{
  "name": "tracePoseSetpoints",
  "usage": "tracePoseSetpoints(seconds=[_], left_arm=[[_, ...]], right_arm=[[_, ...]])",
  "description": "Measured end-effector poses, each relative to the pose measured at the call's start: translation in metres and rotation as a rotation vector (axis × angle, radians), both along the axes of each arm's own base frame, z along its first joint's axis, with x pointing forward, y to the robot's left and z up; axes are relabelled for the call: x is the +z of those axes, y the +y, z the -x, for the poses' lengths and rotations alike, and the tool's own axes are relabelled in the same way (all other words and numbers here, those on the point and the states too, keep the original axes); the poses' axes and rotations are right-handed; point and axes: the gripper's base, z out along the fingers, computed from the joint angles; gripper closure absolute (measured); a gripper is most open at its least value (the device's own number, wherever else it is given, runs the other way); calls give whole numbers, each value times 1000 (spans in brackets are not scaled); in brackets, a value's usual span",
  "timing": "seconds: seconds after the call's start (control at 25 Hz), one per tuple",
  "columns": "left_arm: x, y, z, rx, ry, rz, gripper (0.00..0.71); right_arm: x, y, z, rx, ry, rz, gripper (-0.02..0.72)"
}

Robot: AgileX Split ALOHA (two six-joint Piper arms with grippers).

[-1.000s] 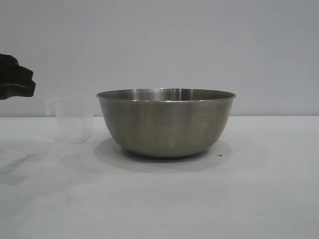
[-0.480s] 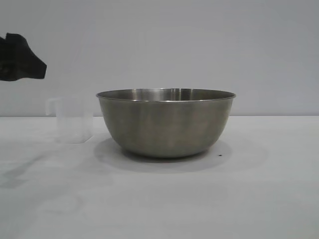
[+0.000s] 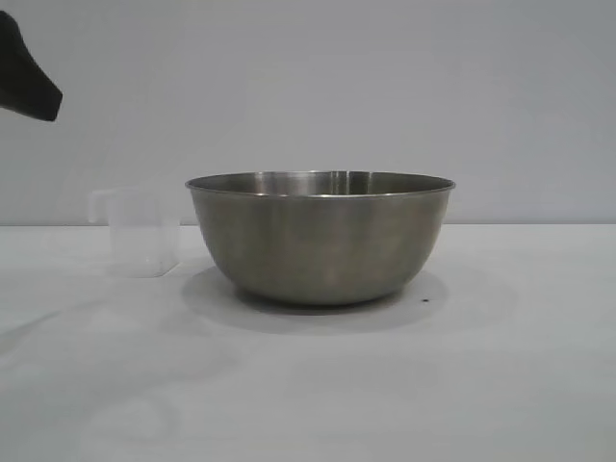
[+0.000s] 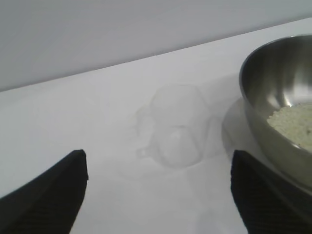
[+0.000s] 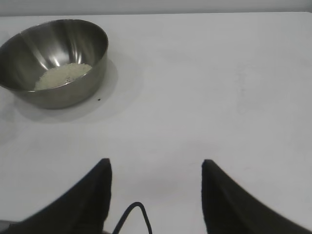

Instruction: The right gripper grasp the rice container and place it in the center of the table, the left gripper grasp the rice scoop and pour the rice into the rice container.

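The steel rice container (image 3: pixel 320 236) stands at the table's middle, with white rice (image 5: pixel 62 75) in its bottom; the rice also shows in the left wrist view (image 4: pixel 294 122). The clear rice scoop (image 3: pixel 140 231) stands upright on the table just left of the container, apart from it, and looks empty (image 4: pixel 178 126). My left gripper (image 4: pixel 158 163) is open and empty, raised above and back from the scoop; only a black tip of it (image 3: pixel 24 82) shows at the exterior view's upper left. My right gripper (image 5: pixel 156 163) is open and empty over bare table, far from the container (image 5: pixel 56 61).
The white table (image 3: pixel 385 385) spreads in front of and to the right of the container. A small dark speck (image 3: pixel 424 300) lies by the container's right side. A plain grey wall stands behind.
My left gripper has risen and drawn back toward the upper left corner of the exterior view. The scoop and the container have not moved.
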Motion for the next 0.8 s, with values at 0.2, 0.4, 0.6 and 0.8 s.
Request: tracePoseSetpoints(seconds=[0.2, 0.4, 0.6, 0.8], left_arm=[[32, 1, 11, -24, 53, 2, 179], [53, 5, 33, -47, 107, -5, 179], [70, 14, 64, -65, 100, -7, 179], [76, 25, 103, -86, 140, -35, 179]], right_arm=[[0, 0, 0, 0, 0, 0, 348], [0, 0, 0, 0, 0, 0, 348], [0, 0, 0, 0, 0, 0, 348], [0, 0, 0, 0, 0, 0, 348]])
